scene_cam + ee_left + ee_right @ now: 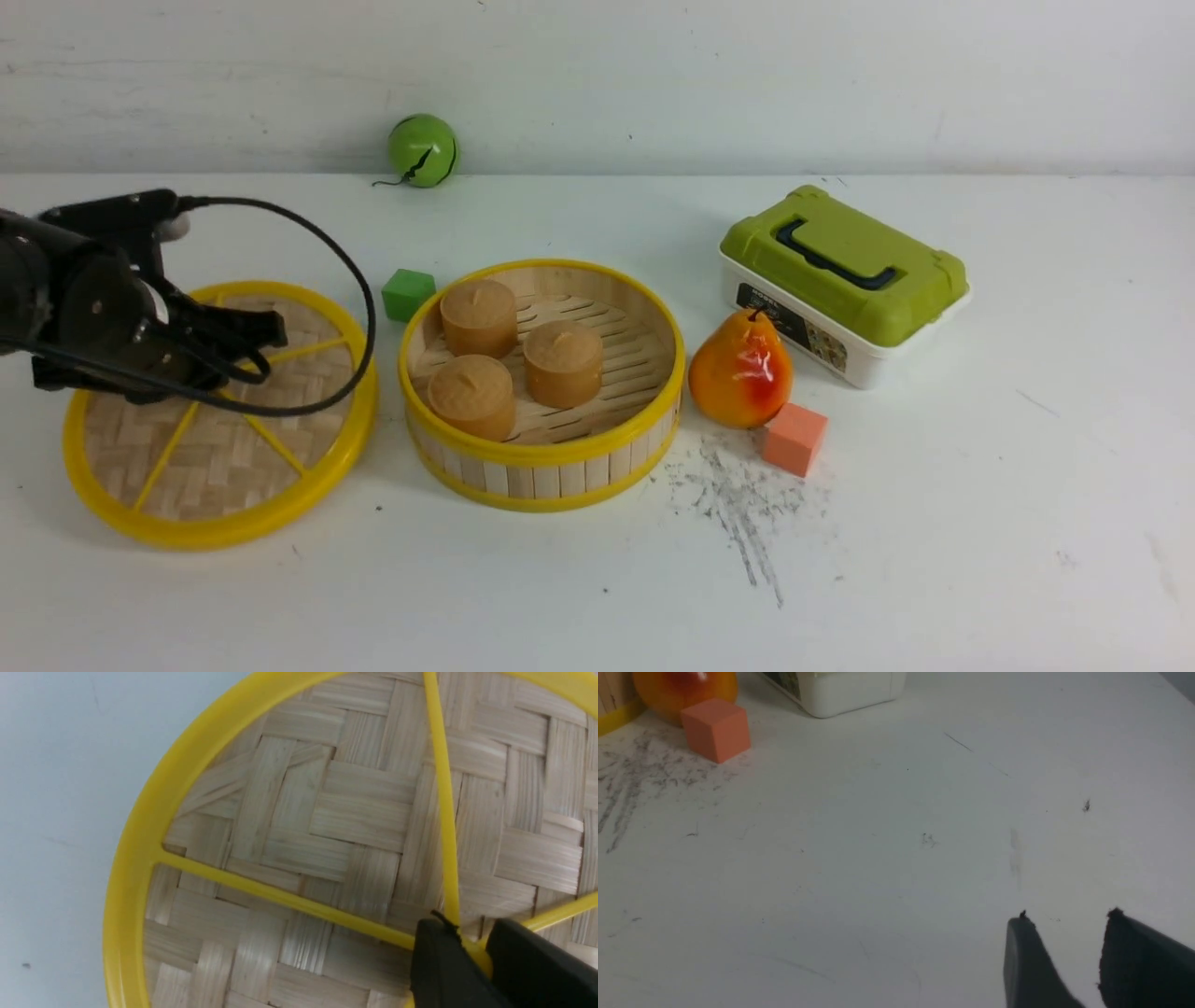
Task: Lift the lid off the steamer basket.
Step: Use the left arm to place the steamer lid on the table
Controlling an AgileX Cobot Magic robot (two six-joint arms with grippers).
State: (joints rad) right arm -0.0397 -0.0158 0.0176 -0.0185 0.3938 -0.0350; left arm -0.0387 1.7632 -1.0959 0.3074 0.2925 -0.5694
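The lid [219, 448], a woven bamboo disc with yellow rim and spokes, is off the steamer basket [541, 467] and to its left, tilted a little toward the camera with its near edge low by the table. My left gripper [271, 347] is over the lid's centre, its jaws shut on the yellow knob. In the left wrist view the gripper [473, 933] pinches the knob of the lid [355, 812] where the spokes meet. The basket stands open with three brown buns [560, 359] inside. My right gripper [1066, 914] is open and empty over bare table.
A green cube [408, 293] sits just behind the gap between lid and basket. A pear [740, 369], an orange cube [795, 438] and a white box with an olive-green lid [845, 280] stand right of the basket. A green ball [422, 149] is by the back wall.
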